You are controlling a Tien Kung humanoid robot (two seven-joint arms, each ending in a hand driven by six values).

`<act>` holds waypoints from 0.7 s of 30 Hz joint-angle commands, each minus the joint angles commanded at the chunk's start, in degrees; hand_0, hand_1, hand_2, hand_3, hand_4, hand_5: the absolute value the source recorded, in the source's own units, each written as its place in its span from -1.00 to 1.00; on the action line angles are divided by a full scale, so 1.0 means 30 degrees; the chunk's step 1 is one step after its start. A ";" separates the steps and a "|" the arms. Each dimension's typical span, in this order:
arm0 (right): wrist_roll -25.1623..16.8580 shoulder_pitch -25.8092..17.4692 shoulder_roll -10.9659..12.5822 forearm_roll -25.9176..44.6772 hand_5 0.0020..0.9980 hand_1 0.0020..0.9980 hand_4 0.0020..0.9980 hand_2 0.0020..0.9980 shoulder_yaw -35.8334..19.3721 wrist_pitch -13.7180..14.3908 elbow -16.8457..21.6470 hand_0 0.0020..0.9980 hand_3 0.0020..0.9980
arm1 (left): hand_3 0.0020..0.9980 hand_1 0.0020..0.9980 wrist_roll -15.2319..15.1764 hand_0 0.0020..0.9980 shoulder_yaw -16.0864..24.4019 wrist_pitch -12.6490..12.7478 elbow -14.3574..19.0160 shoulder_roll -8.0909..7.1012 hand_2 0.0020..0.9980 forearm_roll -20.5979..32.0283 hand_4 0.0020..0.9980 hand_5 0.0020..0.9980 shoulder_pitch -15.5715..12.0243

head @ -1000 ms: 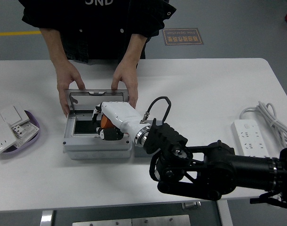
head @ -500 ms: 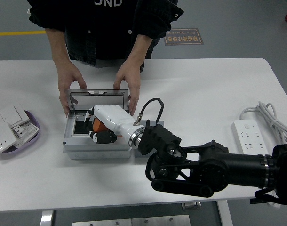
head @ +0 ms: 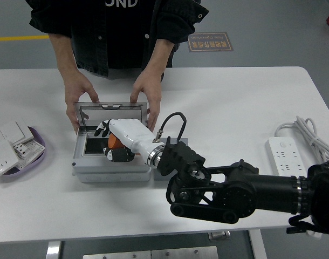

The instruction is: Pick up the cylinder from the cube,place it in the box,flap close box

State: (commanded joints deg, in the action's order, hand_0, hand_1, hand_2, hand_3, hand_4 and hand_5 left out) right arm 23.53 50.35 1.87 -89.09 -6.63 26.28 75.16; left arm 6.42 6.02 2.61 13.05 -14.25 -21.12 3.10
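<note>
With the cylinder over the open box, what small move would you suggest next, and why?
Probably finish letting go of it. The right hand is opening around the orange cylinder just above the dark cavity of the box, while the person's hands hold the lid upright, so the opening looks clear.

The box [head: 111, 162] is a pale grey, squarish case sitting on the white table toward its left half. It has a dark rectangular opening in the top and a clear, grey-framed flap [head: 112, 112] standing raised along its far edge. The cylinder [head: 115, 142] is a small orange piece, only partly visible, hanging over the right part of that dark opening. I can't tell whether it touches the inside of the box. The cube can't be made out.
</note>
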 joint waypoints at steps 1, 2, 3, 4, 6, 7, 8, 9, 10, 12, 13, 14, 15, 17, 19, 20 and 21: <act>-0.0009 -0.0006 0.0004 -0.0023 -0.56 0.34 0.22 0.33 0.0005 -0.0041 -0.0013 0.55 0.38 | 0.28 0.25 -0.0006 0.20 0.0009 0.0002 0.0000 0.0004 0.23 -0.0006 0.40 -0.55 -0.0004; -0.0009 -0.0013 0.0008 -0.0059 -0.56 0.34 0.22 0.33 0.0004 -0.0081 -0.0018 0.55 0.38 | 0.28 0.25 -0.0014 0.20 0.0014 0.0008 0.0000 0.0007 0.23 -0.0007 0.40 -0.55 -0.0007; -0.0012 -0.0023 0.0012 -0.0081 -0.55 0.33 0.28 0.34 0.0003 -0.0120 -0.0012 0.58 0.40 | 0.28 0.25 -0.0016 0.20 0.0006 0.0009 0.0000 0.0008 0.23 -0.0009 0.40 -0.55 -0.0008; -0.0021 -0.0036 0.0017 -0.0097 -0.55 0.33 0.28 0.34 0.0000 -0.0179 0.0002 0.58 0.40 | 0.28 0.25 -0.0021 0.20 -0.0010 0.0013 -0.0003 0.0009 0.23 0.0002 0.40 -0.55 -0.0010; -0.0025 -0.0061 0.0025 -0.0139 -0.55 0.33 0.28 0.34 -0.0008 -0.0302 0.0035 0.58 0.40 | 0.28 0.25 -0.0032 0.20 -0.0037 0.0019 -0.0008 0.0009 0.23 0.0021 0.40 -0.55 -0.0015; -0.0039 -0.0073 0.0028 -0.0136 -0.55 0.33 0.28 0.34 -0.0013 -0.0352 0.0049 0.58 0.40 | 0.28 0.25 -0.0032 0.20 -0.0058 0.0019 -0.0011 0.0008 0.23 0.0033 0.40 -0.55 -0.0018; -0.0061 -0.0088 0.0034 -0.0098 -0.55 0.33 0.28 0.34 -0.0018 -0.0396 0.0070 0.58 0.40 | 0.28 0.25 -0.0034 0.20 -0.0088 0.0021 -0.0016 0.0006 0.23 0.0054 0.40 -0.55 -0.0023; -0.0094 -0.0103 0.0040 -0.0042 -0.34 0.34 0.74 0.34 -0.0025 -0.0418 0.0089 0.62 0.50 | 0.27 0.25 -0.0033 0.20 -0.0118 0.0022 -0.0021 0.0004 0.23 0.0081 0.40 -0.53 -0.0031; -0.0131 -0.0117 0.0046 0.0019 -0.34 0.34 0.74 0.34 -0.0036 -0.0426 0.0104 0.62 0.50 | 0.27 0.25 -0.0030 0.20 -0.0146 0.0022 -0.0025 0.0003 0.23 0.0105 0.40 -0.53 -0.0040; -0.0243 -0.0160 0.0074 0.0205 -0.34 0.34 0.74 0.34 -0.0097 -0.0395 0.0169 0.62 0.50 | 0.27 0.25 -0.0016 0.20 -0.0205 0.0021 -0.0032 0.0006 0.23 0.0156 0.40 -0.53 -0.0070; -0.0316 -0.0190 0.0099 0.0331 -0.34 0.34 0.74 0.34 -0.0149 -0.0355 0.0225 0.62 0.50 | 0.27 0.25 -0.0009 0.20 -0.0222 0.0020 -0.0035 0.0009 0.23 0.0172 0.40 -0.53 -0.0085; -0.0424 -0.0237 0.0145 0.0529 -0.34 0.34 0.74 0.34 -0.0236 -0.0278 0.0327 0.62 0.50 | 0.27 0.25 -0.0003 0.20 -0.0233 0.0019 -0.0038 0.0013 0.23 0.0185 0.40 -0.53 -0.0101; -0.0553 -0.0294 0.0205 0.0760 -0.30 0.35 0.84 0.35 -0.0342 -0.0175 0.0457 0.64 0.54 | 0.27 0.25 0.0000 0.20 -0.0236 0.0020 -0.0039 0.0017 0.23 0.0196 0.40 -0.53 -0.0115; -0.1056 -0.0478 0.0470 0.1541 -0.30 0.35 0.84 0.35 -0.0786 0.0220 0.1014 0.64 0.54 | 0.27 0.25 0.0006 0.20 -0.0224 0.0021 -0.0043 0.0034 0.23 0.0206 0.40 -0.53 -0.0155; -0.1452 -0.0592 0.0726 0.2092 -0.30 0.35 0.84 0.35 -0.1247 0.0559 0.1553 0.64 0.54 | 0.27 0.25 0.0013 0.20 -0.0226 0.0023 -0.0045 0.0045 0.23 0.0218 0.40 -0.53 -0.0186; -0.1647 -0.0628 0.0880 0.2299 -0.30 0.35 0.84 0.35 -0.1552 0.0734 0.1876 0.64 0.54 | 0.27 0.25 0.0020 0.20 -0.0236 0.0023 -0.0045 0.0051 0.23 0.0222 0.40 -0.53 -0.0200; -0.1790 -0.0641 0.1009 0.2423 -0.26 0.35 0.88 0.35 -0.1819 0.0866 0.2141 0.64 0.57 | 0.27 0.25 0.0025 0.20 -0.0244 0.0022 -0.0044 0.0056 0.23 0.0224 0.40 -0.52 -0.0207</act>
State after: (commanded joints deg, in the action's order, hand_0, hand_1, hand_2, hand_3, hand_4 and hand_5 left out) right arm 18.16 48.43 4.90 -81.83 -12.09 28.88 81.58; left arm 6.50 5.29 2.68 12.92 -14.08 -20.45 2.48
